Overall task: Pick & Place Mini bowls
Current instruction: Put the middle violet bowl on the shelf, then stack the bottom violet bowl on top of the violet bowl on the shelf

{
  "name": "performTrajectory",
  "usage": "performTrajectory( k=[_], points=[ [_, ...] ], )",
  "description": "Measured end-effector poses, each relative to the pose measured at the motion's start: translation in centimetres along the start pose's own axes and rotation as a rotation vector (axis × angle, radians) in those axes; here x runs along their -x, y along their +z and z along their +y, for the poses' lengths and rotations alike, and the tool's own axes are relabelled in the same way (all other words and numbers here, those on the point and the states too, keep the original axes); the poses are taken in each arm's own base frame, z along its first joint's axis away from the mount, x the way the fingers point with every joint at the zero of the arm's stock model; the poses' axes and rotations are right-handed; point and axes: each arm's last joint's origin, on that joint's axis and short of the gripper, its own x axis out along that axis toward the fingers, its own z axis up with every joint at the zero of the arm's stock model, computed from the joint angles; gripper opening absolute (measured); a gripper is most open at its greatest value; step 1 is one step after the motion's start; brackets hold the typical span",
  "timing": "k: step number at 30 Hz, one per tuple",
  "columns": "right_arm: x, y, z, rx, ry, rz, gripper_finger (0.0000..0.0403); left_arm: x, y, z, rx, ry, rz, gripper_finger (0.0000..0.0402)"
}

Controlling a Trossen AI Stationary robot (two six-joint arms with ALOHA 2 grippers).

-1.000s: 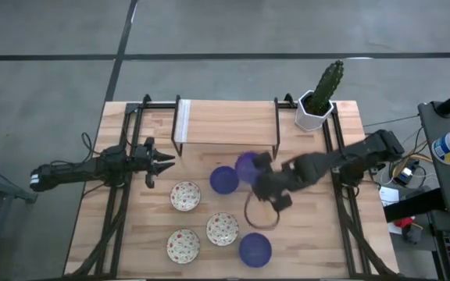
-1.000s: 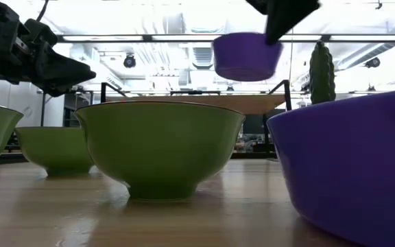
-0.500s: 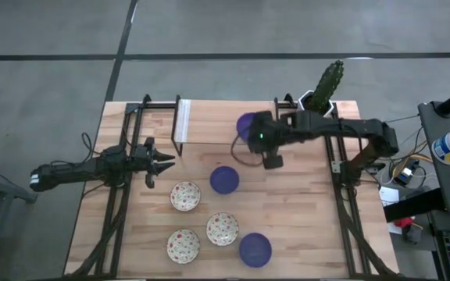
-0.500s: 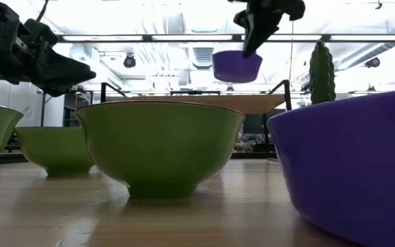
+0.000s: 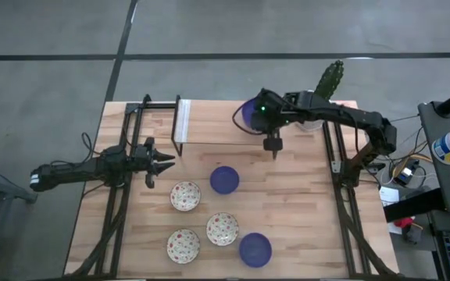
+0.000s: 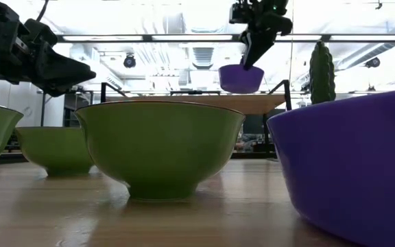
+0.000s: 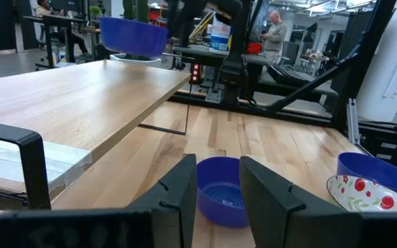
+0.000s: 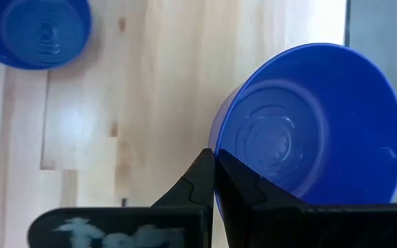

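Right gripper [image 5: 255, 119]: reaching out over the right end of the raised wooden shelf [image 5: 225, 121] at the far side of the table [image 5: 311, 203]; its fingers are pinched together on the rim of a blue mini bowl, as the right wrist view is showing plainly.

Carried blue bowl [image 5: 248, 115]: hanging in the air above the shelf, mouth up, tilting a little; in the low view [image 6: 241, 77] it is sitting clear of the shelf top, not touching it.

Left gripper [image 5: 165, 161]: waiting at the left side of the table, near the shelf's left leg, fingers standing apart with nothing between them.

Second blue bowl [image 5: 224, 179]: resting on the table near the middle, just in front of the shelf; the left wrist view is looking straight at it [image 7: 219, 191].

Third blue bowl [image 5: 255, 250]: sitting at the near edge, right of the speckled ones.

Speckled bowls: three, all on the table. One [image 5: 185, 196] is lying left of the second blue bowl, one [image 5: 222, 229] nearer and to the right, one [image 5: 183, 246] at the near edge on the left.

Cactus [image 5: 328, 80]: standing in its white pot at the far right corner, partly hidden behind the right arm.

Room beyond: a person [image 7: 278, 27] standing well back behind the table.
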Motion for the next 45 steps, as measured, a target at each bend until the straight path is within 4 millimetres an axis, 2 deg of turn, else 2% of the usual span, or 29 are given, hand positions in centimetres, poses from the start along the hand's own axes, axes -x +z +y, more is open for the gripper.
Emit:
performTrajectory(
  k=[11, 34, 45],
  points=[
    [-2.3, -1.1, 0.5, -0.003, 0.02, 0.052, 0.0008, 0.0, 0.0, 0.0, 0.0, 0.0, 0.0, 0.0106],
    [-2.5, -1.3, 0.4, 0.025, -0.013, 0.076, 0.001, 0.0, 0.0, 0.0, 0.0, 0.0, 0.0, 0.0106],
    [-2.3, -1.2, 0.5, 0.036, -0.033, 0.077, 0.0083, 0.0, 0.0, 0.0, 0.0, 0.0, 0.0, 0.0106]
  ],
)
